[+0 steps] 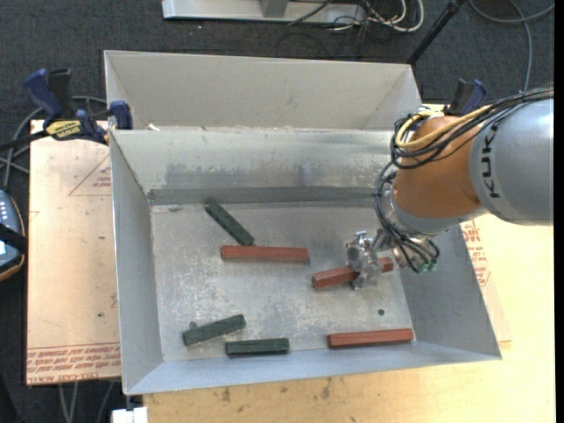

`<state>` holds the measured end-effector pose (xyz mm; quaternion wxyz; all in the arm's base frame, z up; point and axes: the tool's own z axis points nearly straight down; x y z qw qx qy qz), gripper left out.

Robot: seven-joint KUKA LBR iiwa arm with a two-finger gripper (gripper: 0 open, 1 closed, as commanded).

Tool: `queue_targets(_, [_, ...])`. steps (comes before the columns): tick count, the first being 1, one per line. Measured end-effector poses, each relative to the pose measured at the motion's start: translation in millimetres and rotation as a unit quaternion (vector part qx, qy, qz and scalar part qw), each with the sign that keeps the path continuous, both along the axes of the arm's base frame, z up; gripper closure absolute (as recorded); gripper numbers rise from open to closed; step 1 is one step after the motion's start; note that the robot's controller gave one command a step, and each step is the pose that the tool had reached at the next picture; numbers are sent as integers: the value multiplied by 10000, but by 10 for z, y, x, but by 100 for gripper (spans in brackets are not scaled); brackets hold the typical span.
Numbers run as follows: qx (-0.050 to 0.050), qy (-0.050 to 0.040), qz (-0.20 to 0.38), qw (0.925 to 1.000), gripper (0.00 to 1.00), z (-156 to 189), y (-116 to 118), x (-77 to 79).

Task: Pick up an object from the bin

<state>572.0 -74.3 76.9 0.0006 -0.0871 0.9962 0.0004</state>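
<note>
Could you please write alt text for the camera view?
The gripper is at a short red bar in the right of a grey bin. Two other red bars and three green bars lie scattered on its floor.

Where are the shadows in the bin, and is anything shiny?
Camera view: the light is soft and even, so shadows are faint. A darker band runs along the foot of the back wall of the bin. The long red-brown bar throws only a thin shadow. The orange wrist cover above the gripper has a mild sheen. The grey metal shows no strong glare.
</note>
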Motion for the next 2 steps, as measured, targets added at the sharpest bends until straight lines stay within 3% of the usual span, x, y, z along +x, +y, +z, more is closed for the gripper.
queue_targets(1, [-1,-34,1796,9837,100,1192,665,-170])
queue_targets(2, [-23,-26,3665,9304,100,1713,132,-117])
